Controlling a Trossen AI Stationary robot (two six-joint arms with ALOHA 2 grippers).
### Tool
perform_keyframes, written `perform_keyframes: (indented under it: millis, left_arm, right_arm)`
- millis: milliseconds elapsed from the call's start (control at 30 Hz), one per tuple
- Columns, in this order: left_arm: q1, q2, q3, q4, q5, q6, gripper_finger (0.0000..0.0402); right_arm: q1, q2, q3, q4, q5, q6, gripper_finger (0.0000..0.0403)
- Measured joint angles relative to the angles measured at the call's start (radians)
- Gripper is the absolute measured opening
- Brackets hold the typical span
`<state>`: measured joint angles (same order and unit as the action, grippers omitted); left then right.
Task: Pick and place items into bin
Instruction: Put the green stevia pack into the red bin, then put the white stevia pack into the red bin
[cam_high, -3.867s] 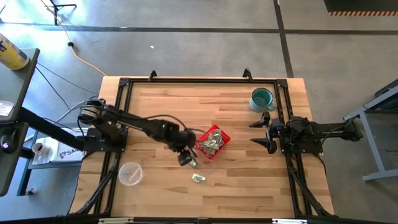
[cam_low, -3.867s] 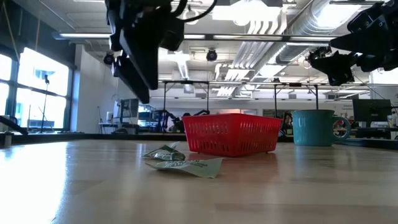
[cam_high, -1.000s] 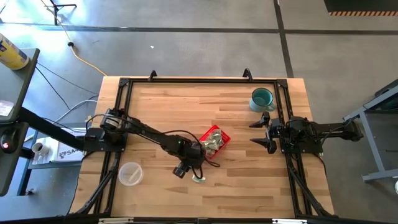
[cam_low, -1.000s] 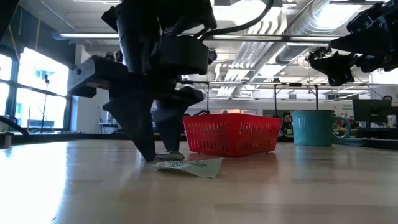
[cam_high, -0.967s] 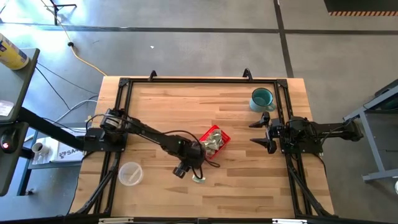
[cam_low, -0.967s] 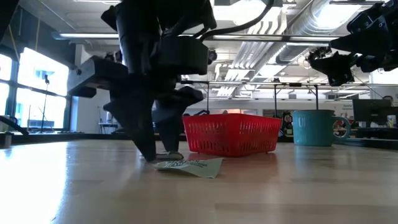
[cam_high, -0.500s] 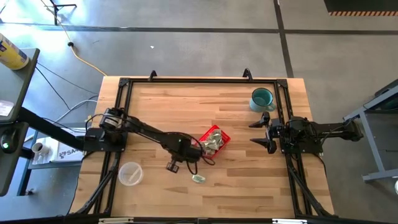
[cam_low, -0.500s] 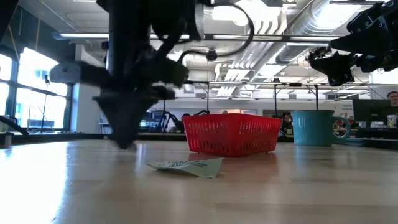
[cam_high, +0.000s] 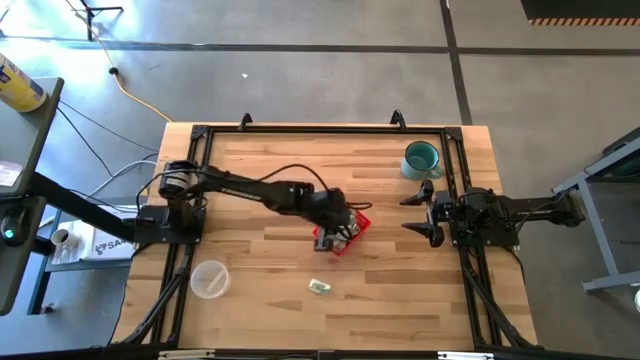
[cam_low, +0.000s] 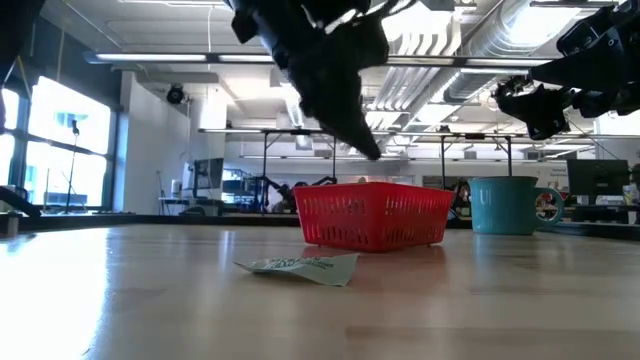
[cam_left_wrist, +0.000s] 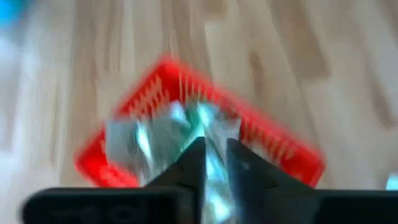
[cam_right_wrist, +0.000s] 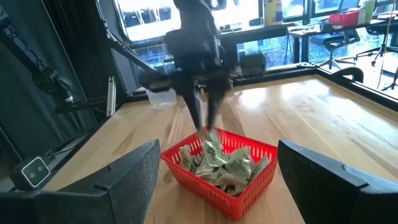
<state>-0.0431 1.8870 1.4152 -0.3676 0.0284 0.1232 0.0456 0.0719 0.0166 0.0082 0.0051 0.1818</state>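
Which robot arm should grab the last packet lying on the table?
Probably the left. Its gripper hangs over the red basket, a short way from the loose packet. The right gripper waits at the table's far right edge, near the teal mug.

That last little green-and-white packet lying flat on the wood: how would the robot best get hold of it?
The crumpled pale green-and-white packet lies nearly flat on the wooden table, away from the red mesh basket. Probably best from straight above, jaws closing across its short width. In the low view its edge toward the red mesh basket curls up, giving something to catch.
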Motion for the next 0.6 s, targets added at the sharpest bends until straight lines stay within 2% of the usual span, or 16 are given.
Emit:
perform_keyframes:
  millis: [133,300,433,600]
  left_arm:
    - [0.008,0.019,-0.001,0.002,0.002,-0.043,0.0158]
    - [0.003,0.003,-0.002,-0.061,-0.062,-0.051,0.0222]
    - [0.004,-0.038,0.029,-0.245,-0.046,-0.093,0.0247]
    - [-0.024,-0.066,0.033,-0.415,0.042,-0.106,0.0252]
  right_arm:
    - [0.0,0.003,0.0,0.0,-0.001,0.0,0.0314]
    - [0.0,0.011,0.0,-0.003,0.0,0.0,0.0314]
    - [0.0,0.013,0.0,-0.003,0.0,0.0,0.0314]
    - [0.0,0.018,0.0,-0.001,0.0,0.0,0.0314]
